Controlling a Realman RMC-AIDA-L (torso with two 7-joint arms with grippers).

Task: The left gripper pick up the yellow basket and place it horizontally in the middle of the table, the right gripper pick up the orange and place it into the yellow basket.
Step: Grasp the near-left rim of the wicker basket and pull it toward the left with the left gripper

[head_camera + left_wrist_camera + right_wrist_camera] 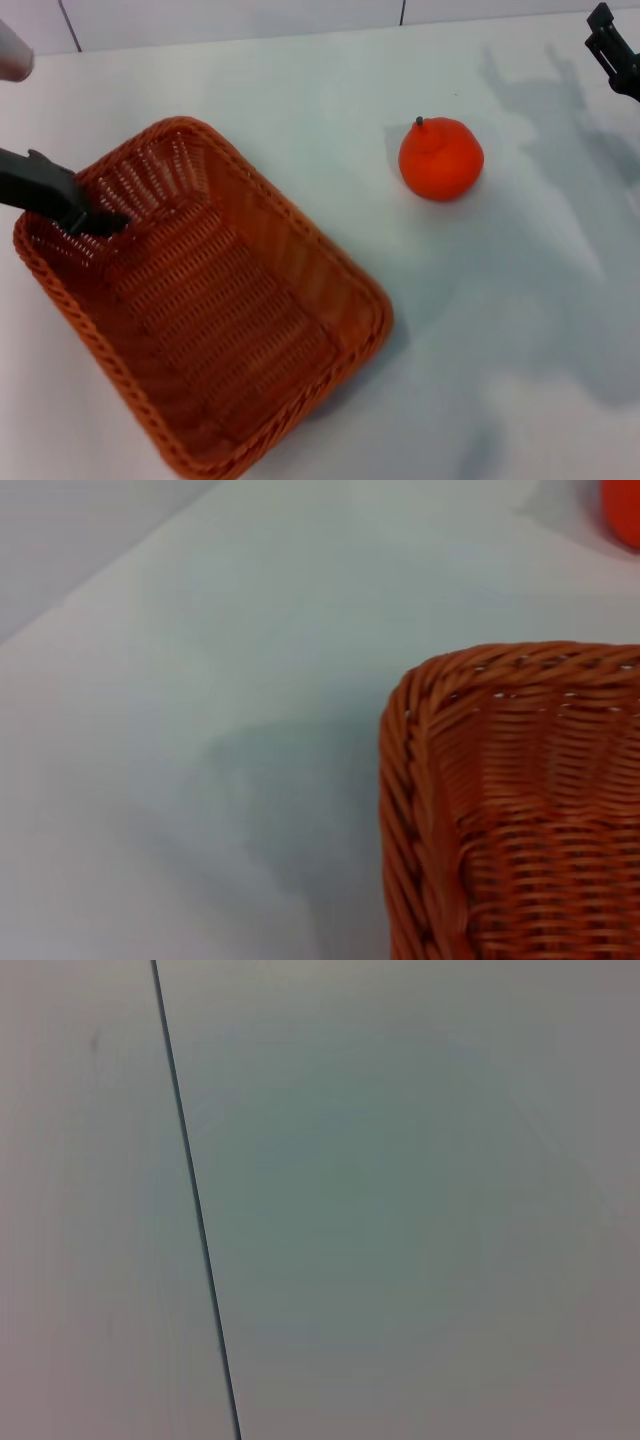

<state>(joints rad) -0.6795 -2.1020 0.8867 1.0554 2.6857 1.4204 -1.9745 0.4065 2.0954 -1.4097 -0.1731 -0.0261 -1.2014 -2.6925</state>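
Observation:
The yellow basket, an orange-brown woven wicker basket, lies diagonally on the white table at the left and is empty. My left gripper reaches in from the left edge, over the basket's rim, with its black tip against the inside of the left wall. The left wrist view shows one rounded basket corner close up. The orange sits on the table to the right of the basket, apart from it; its edge shows in the left wrist view. My right gripper hangs at the far right edge, away from the orange.
The table's back edge meets a pale wall with dark seams. The right wrist view shows only a pale surface with one dark seam. Arm shadows fall on the table at the right.

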